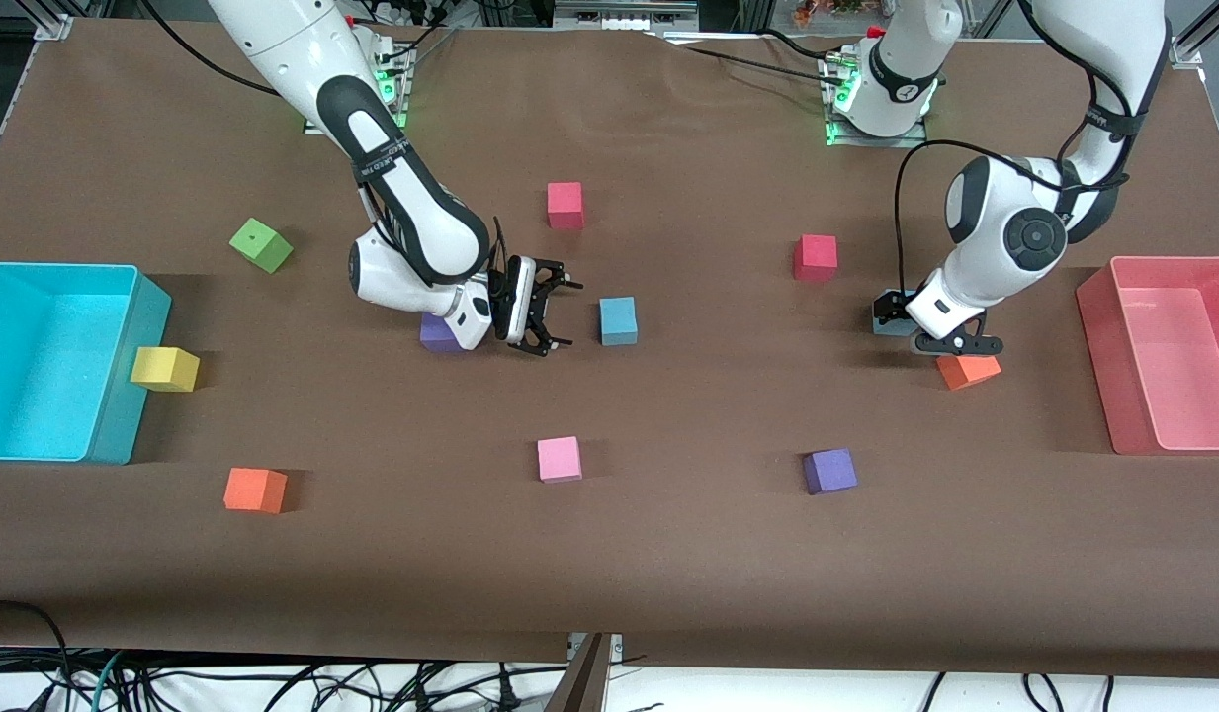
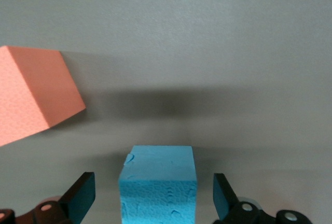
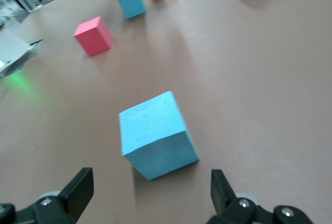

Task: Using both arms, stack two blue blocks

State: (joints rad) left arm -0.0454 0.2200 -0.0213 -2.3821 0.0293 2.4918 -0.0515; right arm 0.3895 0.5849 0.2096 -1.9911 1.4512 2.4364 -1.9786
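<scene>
Brown tabletop: each blue block (image 2: 158, 185) (image 3: 157, 135) sits near an arm's parted jaws, unclamped.

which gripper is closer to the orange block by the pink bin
Left. The left gripper hangs open just above and beside the orange block, over a blue block. The right gripper is open toward the right arm's end, beside the other blue block.

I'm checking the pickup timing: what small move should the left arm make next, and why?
Probably lower the left claw over the blue block: its open fingers are still above that block on the table, beside an orange block, with gaps on both sides.
</scene>
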